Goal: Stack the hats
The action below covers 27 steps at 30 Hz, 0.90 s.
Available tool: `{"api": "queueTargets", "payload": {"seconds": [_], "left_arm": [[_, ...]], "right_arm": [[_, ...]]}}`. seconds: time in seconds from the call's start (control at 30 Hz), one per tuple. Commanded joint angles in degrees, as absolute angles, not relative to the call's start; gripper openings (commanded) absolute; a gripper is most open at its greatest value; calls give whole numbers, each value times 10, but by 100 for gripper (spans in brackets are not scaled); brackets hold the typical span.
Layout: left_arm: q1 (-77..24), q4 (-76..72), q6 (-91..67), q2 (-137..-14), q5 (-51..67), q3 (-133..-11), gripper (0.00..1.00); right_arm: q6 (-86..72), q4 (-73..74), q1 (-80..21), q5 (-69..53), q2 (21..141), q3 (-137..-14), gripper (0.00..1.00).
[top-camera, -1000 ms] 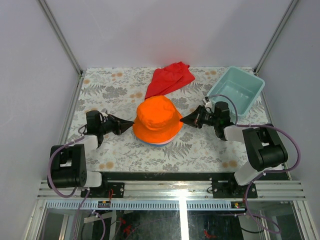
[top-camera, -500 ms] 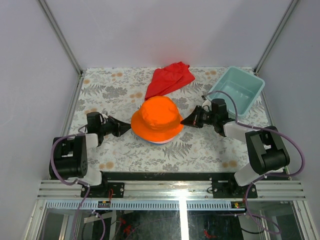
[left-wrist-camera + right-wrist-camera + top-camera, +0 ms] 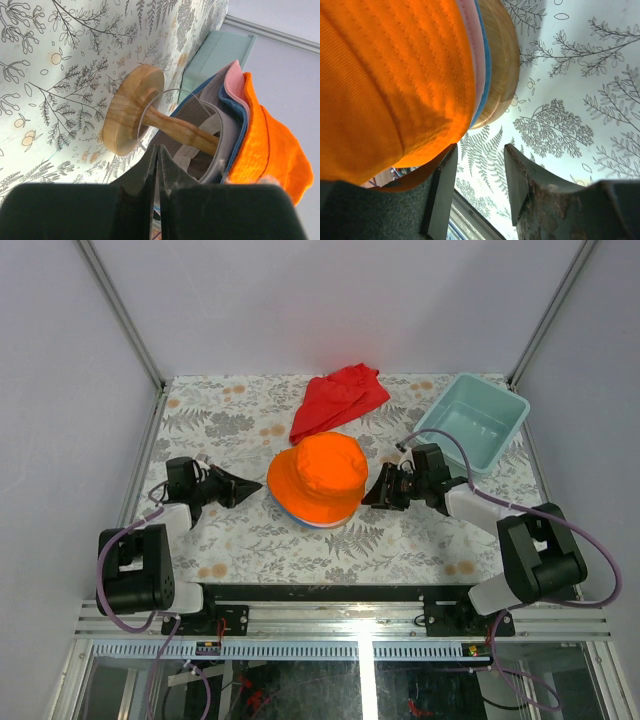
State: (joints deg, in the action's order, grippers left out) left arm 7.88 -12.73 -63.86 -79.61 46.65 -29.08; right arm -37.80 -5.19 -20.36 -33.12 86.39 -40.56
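Observation:
The orange hat (image 3: 318, 478) tops a stack on a round-based wooden stand at the table's middle. In the left wrist view, from below, the grey hat (image 3: 227, 137), blue hat (image 3: 240, 109), pink hat (image 3: 234, 81) and orange hat (image 3: 272, 152) nest over the stand (image 3: 132, 110). My left gripper (image 3: 257, 489) is shut and empty, just left of the stack, its tips (image 3: 156, 150) pointing under the brims. My right gripper (image 3: 371, 498) is open beside the stack's right edge. In the right wrist view (image 3: 480, 172) the orange brim (image 3: 395, 85) hangs beside one finger, with nothing between the jaws.
A flat red cloth (image 3: 338, 398) lies behind the stack. A teal bin (image 3: 475, 420) stands at the back right, close behind the right arm. The patterned table (image 3: 250, 540) has side rails and white walls around it.
My right gripper has opened and dropped slightly toward the near side of the brim. My left gripper has drawn back a little to the left. The stack has shifted slightly to the right.

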Motion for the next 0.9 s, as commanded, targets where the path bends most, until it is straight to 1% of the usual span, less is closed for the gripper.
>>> {"api": "queueTargets", "payload": {"seconds": [0.0, 0.07, 0.23, 0.3, 0.37, 0.4, 0.47, 0.53, 0.57, 0.77, 0.87], "left_arm": [[99, -72, -608, -776, 450, -303, 0], [107, -52, -600, -767, 444, -317, 0], [111, -47, -610, -734, 442, -360, 18], [110, -48, -618, -726, 443, -379, 27], [107, -48, -624, -721, 443, -403, 29], [104, -48, -626, -720, 442, -416, 30], [92, -49, -632, -723, 438, -439, 30], [72, -50, -639, -734, 435, -459, 25], [61, -49, -640, -739, 432, -468, 23], [20, -51, -648, -743, 418, -449, 15], [11, -55, -651, -739, 415, -437, 14]], "right_arm": [[-332, 19, -206, -270, 807, -441, 50], [-325, 39, -205, -243, 792, -439, 50], [-298, 120, -189, -159, 781, -450, 50], [-290, 154, -173, -122, 783, -459, 45], [-282, 189, -157, -80, 784, -472, 36], [-278, 201, -151, -58, 783, -477, 31], [-275, 227, -143, -6, 783, -490, 17], [-275, 242, -138, 37, 787, -505, 4], [-276, 252, -135, 59, 793, -519, 0], [-264, 278, -90, 107, 854, -585, 0], [-256, 279, -65, 112, 887, -619, 0]]}}
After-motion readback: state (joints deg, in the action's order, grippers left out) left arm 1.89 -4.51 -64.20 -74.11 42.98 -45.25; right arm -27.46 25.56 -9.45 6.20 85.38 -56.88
